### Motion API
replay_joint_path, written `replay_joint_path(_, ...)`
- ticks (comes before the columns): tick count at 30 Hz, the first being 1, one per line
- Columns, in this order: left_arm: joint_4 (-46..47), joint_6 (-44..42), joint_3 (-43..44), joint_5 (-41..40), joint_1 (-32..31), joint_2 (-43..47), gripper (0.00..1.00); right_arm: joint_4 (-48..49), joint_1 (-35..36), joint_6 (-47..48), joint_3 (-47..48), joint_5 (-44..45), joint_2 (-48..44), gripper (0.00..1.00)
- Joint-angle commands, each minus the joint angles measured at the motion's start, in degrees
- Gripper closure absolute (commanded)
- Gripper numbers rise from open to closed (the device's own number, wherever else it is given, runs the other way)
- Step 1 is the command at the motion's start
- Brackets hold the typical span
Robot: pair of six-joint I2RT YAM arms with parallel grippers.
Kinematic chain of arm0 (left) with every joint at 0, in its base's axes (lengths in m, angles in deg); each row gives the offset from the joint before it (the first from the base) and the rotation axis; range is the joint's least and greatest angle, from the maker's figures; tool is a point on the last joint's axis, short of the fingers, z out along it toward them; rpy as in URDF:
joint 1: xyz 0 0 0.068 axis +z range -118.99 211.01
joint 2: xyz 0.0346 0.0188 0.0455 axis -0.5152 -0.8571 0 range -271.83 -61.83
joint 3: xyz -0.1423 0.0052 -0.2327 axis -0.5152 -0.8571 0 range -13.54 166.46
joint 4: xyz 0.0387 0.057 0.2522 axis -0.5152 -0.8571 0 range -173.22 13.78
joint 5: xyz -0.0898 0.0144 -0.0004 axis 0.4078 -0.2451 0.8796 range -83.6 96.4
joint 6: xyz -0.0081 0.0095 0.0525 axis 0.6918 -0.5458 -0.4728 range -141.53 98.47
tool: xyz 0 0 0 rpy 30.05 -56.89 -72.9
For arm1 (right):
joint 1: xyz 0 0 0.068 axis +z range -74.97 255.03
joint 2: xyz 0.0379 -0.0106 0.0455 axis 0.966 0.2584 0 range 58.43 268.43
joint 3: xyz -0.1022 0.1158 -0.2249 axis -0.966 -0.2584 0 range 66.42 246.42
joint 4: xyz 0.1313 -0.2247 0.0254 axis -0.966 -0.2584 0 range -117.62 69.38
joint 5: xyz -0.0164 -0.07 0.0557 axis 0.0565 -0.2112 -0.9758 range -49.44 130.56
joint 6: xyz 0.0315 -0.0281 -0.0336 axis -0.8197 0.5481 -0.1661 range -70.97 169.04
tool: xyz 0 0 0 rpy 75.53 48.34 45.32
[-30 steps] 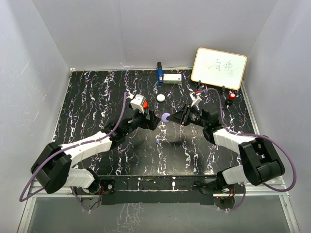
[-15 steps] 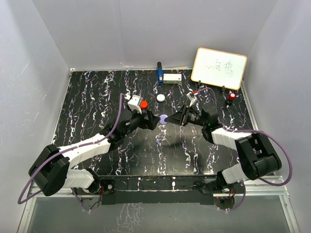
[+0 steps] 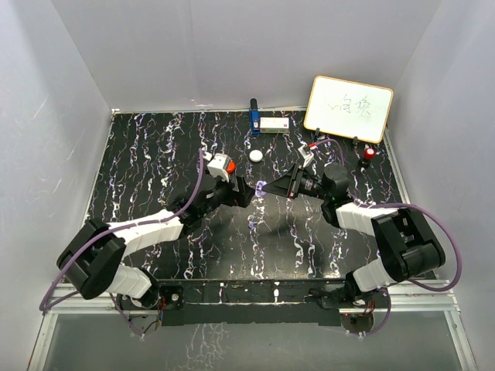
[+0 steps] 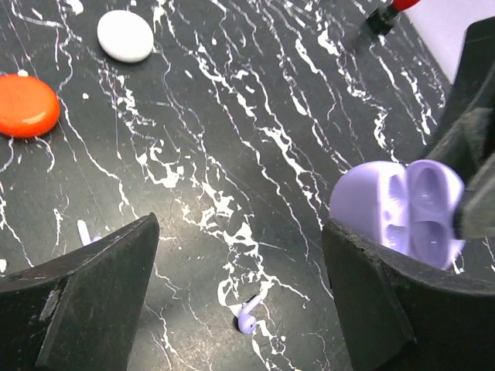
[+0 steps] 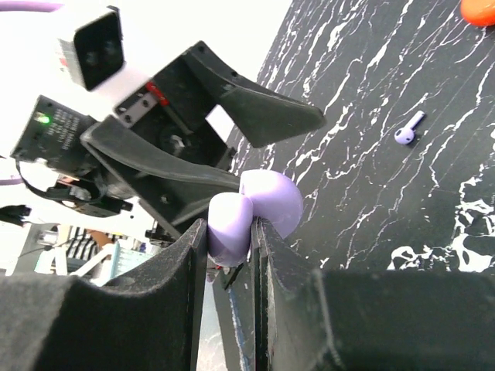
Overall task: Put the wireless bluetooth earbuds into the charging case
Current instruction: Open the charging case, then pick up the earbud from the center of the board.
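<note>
at the lower centre the right gripper [image 5: 230,236] pinches a pale purple charging case [image 5: 267,197], whose two rounded halves show above its dark jaws. the left gripper [image 5: 278,151] fills the upper left, jaws spread wide, close beside the case. right of centre a purple earbud [image 5: 407,133] lies on the black marbled table [image 5: 371,69]. an orange pod [image 5: 479,9] sits in the top right corner.

Centre of the black marbled table [image 3: 155,154]: the pale purple plastic clamshell charging case [image 4: 398,209] sits between the fingers of the right gripper [image 5: 230,224]. It is just outside the spread of the left gripper [image 4: 240,224], against the finger on the wrist view's right.

A small purple stemmed earbud [image 4: 247,315] lies on the table between the left fingers. A second earbud [image 4: 83,232] lies just beside the other finger.

Beyond them is a round orange-red pod [image 4: 23,104], with a round white pod [image 4: 124,35] farther back and to its right. A white framed board [image 3: 348,108] stands at the far right corner.
</note>
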Motion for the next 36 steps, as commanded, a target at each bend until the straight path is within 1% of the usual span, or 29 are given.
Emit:
replay_joint_path(1, 2.45, 1.16, 2.07, 0.98, -0.23, -2.03, 0.16, 7.39, 0.17, -4.84, 0.64, -1.56, 0.92, 1.00)
replay_joint_path(6, 2.62, 1.37, 3.28, 1.42, -0.23, -3.27, 0.16, 6.49, 0.14, -6.29, 0.94, 0.15, 1.41, 1.00)
replay_joint_path(9, 1.16, 1.81, 3.19, 0.01, -0.23, -2.96, 0.16, 6.70, 0.15, -8.03, 0.93, 1.24, 1.82, 1.00)
replay_joint_path(11, -1.76, 2.64, 3.10, -2.74, -0.18, -2.13, 0.16, 6.52, 0.17, -9.15, 1.06, 1.88, 2.16, 1.00)
replay_joint_path(13, -5.54, 3.58, 2.87, -7.19, -0.15, -0.62, 0.16, 5.87, 0.19, -9.74, 1.34, 2.54, 2.67, 1.00)
replay_joint_path(17, -13.65, 4.96, 1.57, -13.76, -0.02, 4.68, 0.15, 3.68, 0.17, -9.75, 1.88, 2.94, 4.23, 1.00)
replay_joint_path(20, -18.18, 5.89, 0.09, -15.32, 0.42, 7.96, 0.13, 2.47, 0.17, -9.30, 1.84, 2.88, 5.47, 1.00)
replay_joint_path(23, -21.10, 6.69, -1.15, -15.49, 0.64, 8.91, 0.15, 2.15, 0.17, -8.59, 1.50, 2.95, 6.25, 1.00)
replay_joint_path(29, -23.58, 7.03, -0.05, -16.20, 0.78, 2.42, 0.23, -0.66, 0.14, -5.86, 1.47, 3.18, 5.56, 1.00)
replay_joint_path(33, -21.62, 6.52, 0.48, -16.11, 0.78, -1.71, 0.27, -3.34, 0.16, -4.15, 1.31, 3.64, 3.91, 1.00)
replay_joint_path(36, -20.73, 5.53, 1.48, -16.12, 0.73, -4.60, 0.30, -3.61, 0.12, -3.71, 0.90, 3.70, 3.35, 1.00)
